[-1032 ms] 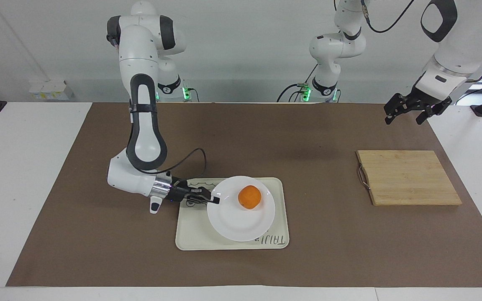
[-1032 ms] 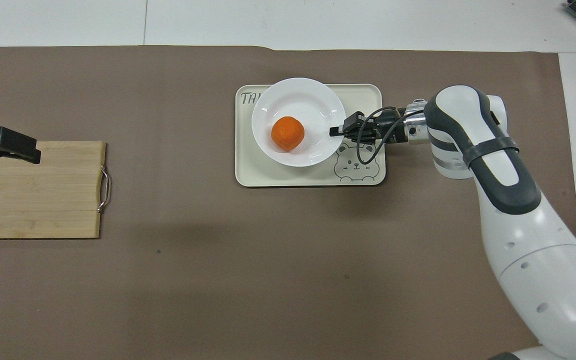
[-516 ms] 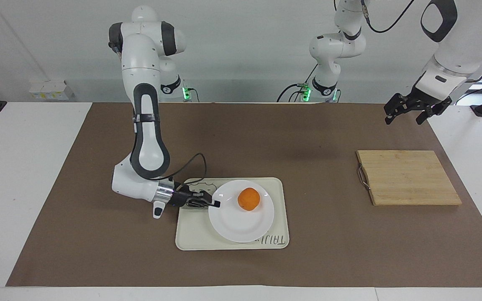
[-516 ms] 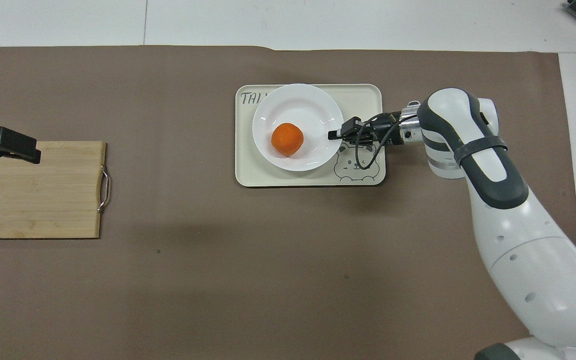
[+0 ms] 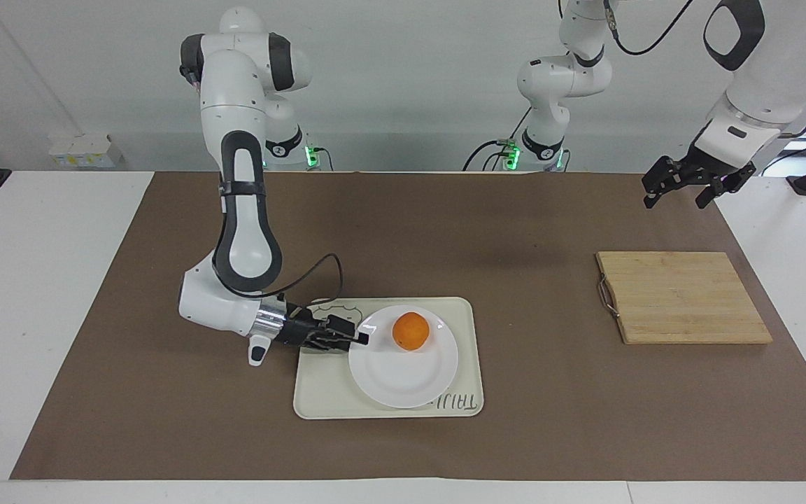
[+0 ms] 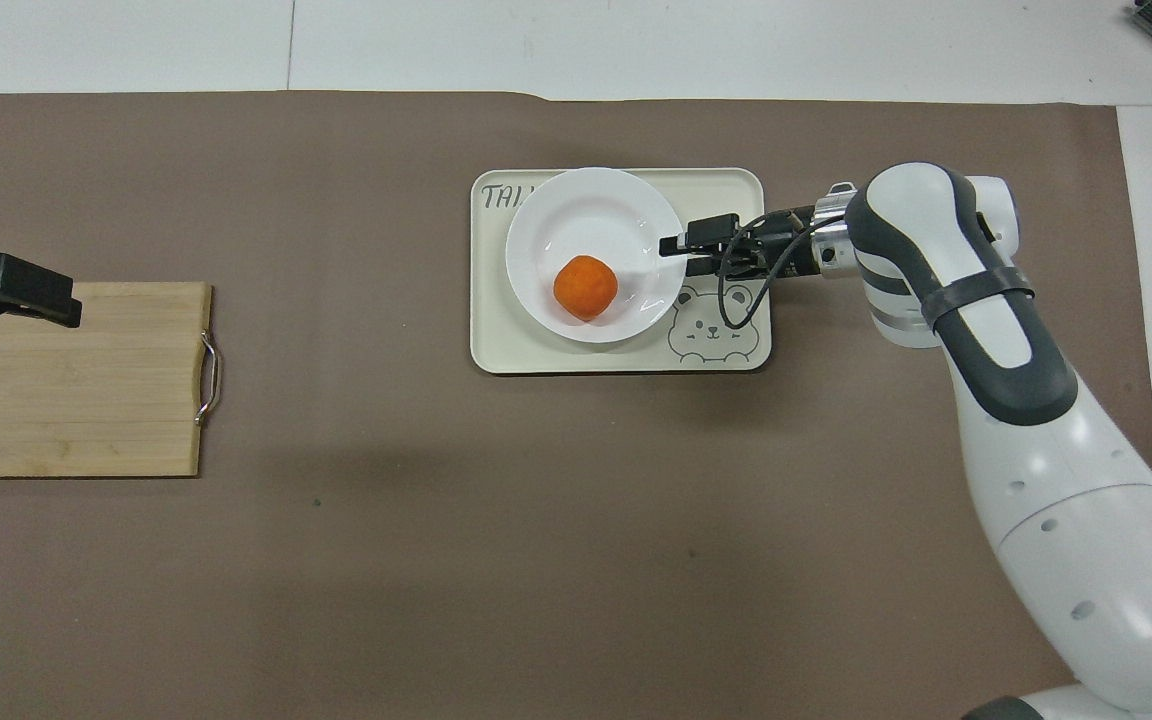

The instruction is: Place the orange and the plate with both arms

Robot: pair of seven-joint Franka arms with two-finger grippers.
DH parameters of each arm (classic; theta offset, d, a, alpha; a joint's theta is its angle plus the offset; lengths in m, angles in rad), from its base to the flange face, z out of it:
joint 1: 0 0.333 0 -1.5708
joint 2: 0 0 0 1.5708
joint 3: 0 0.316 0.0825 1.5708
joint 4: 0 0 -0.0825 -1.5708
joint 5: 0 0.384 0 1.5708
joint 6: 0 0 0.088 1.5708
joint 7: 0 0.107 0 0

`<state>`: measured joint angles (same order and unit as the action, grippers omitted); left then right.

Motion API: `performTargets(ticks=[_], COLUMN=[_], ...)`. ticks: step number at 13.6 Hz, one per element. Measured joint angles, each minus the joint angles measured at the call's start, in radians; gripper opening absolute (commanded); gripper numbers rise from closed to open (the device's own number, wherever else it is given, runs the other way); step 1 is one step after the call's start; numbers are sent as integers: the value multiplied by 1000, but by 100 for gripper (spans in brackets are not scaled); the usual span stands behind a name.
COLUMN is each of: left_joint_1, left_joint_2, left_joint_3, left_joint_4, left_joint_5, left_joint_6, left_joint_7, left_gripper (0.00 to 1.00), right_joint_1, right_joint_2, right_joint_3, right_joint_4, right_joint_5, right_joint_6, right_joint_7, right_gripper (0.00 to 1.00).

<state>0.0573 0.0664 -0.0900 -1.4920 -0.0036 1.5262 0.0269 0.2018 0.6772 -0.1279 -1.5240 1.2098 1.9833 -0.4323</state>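
Note:
The white plate (image 5: pixel 403 378) lies flat on the cream tray (image 5: pixel 319 399), with the orange (image 5: pixel 411 331) resting in it toward the rim nearer the robots. My right gripper (image 5: pixel 361 339) lies low and level at the plate's rim on the right arm's side, its fingers parted around the rim's edge. In the overhead view the plate (image 6: pixel 586 215) covers part of the tray (image 6: pixel 496 350), the orange (image 6: pixel 585 287) sits in it, and the right gripper (image 6: pixel 674 255) shows one finger over the rim. My left gripper (image 5: pixel 679 185) waits open in the air by the wooden board.
A bamboo chopping board (image 5: pixel 683 297) with a metal handle lies toward the left arm's end of the brown mat. The left gripper (image 6: pixel 6 290) hangs over its corner. The two arms' green-lit bases stand at the robots' edge of the table.
The plate has come down from a tilted lift to lie flat on the tray. The right gripper's fingers have parted from the rim. The orange shifted slightly. The left arm has not moved.

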Motion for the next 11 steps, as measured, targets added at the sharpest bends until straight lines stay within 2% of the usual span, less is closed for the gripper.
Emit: performTargets(ticks=[4, 8, 11], left_joint_1=[0, 0, 0], left_joint_2=[0, 0, 0], left_joint_3=[0, 0, 0], left_joint_4=[0, 0, 0], left_joint_5=[0, 0, 0], left_joint_6=[0, 0, 0], left_joint_7=[0, 0, 0], left_gripper=[100, 100, 100], right_joint_1=[0, 0, 1], right_joint_2=[-77, -135, -204], right_joint_3=[-4, -23, -31], right_joint_4=[6, 7, 9], right_joint_5=[-208, -365, -596], right_joint_6=[0, 0, 0], right_joint_7=[100, 126, 251], right_gripper=[100, 100, 100])
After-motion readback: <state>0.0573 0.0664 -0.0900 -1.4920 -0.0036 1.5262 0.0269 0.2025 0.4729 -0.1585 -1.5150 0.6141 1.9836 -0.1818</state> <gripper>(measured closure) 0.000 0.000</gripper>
